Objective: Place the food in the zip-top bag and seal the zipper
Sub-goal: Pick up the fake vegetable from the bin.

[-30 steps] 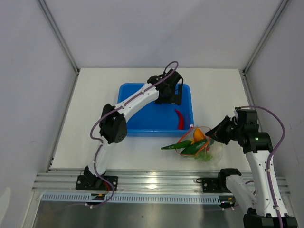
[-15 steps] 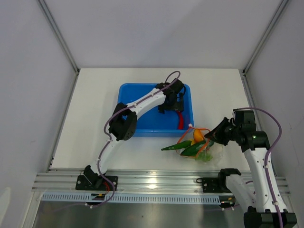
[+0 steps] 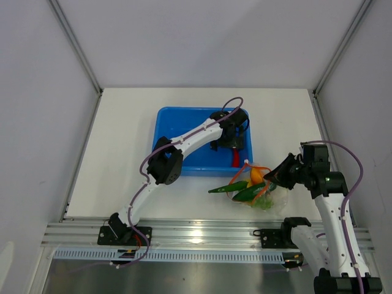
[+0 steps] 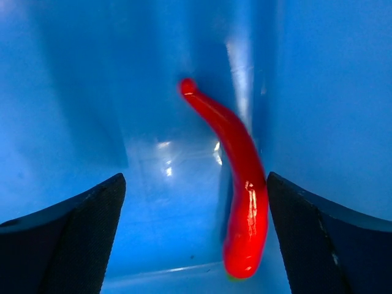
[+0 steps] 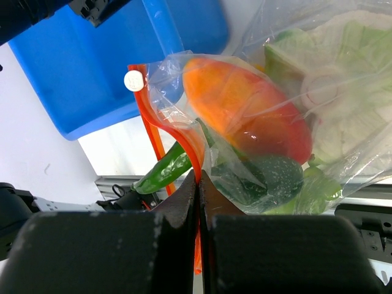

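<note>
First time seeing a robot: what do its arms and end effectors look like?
The left arm and right arm have white tubular links and chunky black joints. A thin purple cable loops along each. The left end effector and right end effector each have two black, wedge-shaped, finely textured fingers.
</note>
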Motion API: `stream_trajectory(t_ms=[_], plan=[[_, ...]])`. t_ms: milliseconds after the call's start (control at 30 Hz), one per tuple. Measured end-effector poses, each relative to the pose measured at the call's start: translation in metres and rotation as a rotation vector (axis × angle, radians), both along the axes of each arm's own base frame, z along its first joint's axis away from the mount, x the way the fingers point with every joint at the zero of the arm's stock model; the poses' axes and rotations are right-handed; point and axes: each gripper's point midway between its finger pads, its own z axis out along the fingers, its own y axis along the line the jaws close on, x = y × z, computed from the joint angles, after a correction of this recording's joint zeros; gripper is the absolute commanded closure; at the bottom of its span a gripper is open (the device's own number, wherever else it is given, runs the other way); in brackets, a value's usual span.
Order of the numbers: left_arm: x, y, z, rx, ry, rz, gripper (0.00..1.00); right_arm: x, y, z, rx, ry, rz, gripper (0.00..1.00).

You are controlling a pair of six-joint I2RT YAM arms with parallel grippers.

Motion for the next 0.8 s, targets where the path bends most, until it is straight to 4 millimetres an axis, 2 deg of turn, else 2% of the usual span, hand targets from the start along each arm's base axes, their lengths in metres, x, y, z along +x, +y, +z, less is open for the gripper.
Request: stream_trajectory(t_ms=[33,300,333,433,600,700,733,800], plan=[[-0.002,0.003,-0.001,0.012,0.009,0.004,0.10,0.000,0.000,0.000,0.000,-0.002,0.000,1.00],[-0.012,0.015,-0.010,0.073,0.059,-0.032,0.32,-0.001,-0.001,0.002,-0.003,-0.012,-0.003,1.00],[-0.013,0.016,-0.011,0.078,0.062,-0.038,0.39,-0.001,-0.001,0.002,-0.003,-0.012,-0.003,1.00],[-0.014,0.019,-0.015,0.083,0.074,-0.043,0.40,-0.001,-0.001,0.002,-0.003,-0.012,-0.005,1.00],[-0.013,0.027,-0.018,0.079,0.086,-0.034,0.49,-0.001,-0.002,0.002,-0.004,-0.016,-0.007,1.00],[-0.007,0.033,-0.017,0.070,0.091,-0.016,0.63,-0.001,-0.002,0.002,-0.004,-0.016,-0.007,1.00],[-0.004,0.035,-0.017,0.068,0.092,-0.008,0.72,0.000,-0.002,0.002,-0.004,-0.016,-0.008,1.00],[0.003,0.042,-0.017,0.061,0.093,0.012,0.83,0.000,-0.002,0.002,-0.006,-0.016,-0.006,1.00]])
